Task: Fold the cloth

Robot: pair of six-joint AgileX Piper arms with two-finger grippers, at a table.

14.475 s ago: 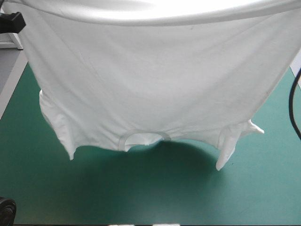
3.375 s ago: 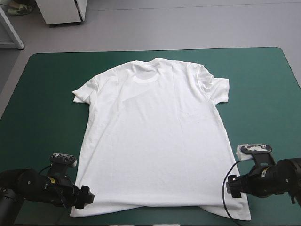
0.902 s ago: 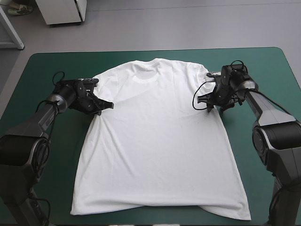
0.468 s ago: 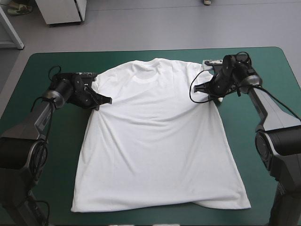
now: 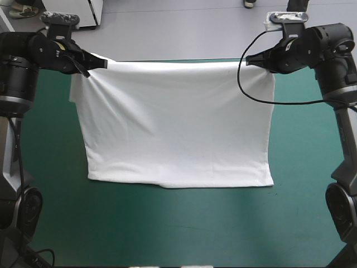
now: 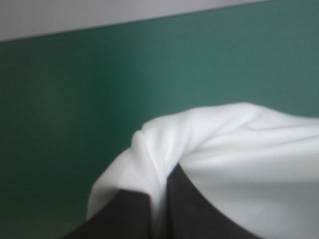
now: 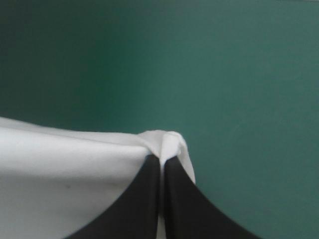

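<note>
Now both arms are up near the table's far edge. Left gripper [image 5: 102, 63] clamps one top corner of the white T-shirt [image 5: 175, 123], right gripper [image 5: 250, 58] clamps the other. Shirt hangs stretched between them, lower edge over mid-table teal-green cover [image 5: 167, 229].

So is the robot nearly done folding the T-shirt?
Not yet. Done: the left hand and right hand each pinch a top corner of the T-shirt. Happening: it hangs stretched between them over the table. Left: probably laying it down doubled and folding it into a small bundle.
</note>
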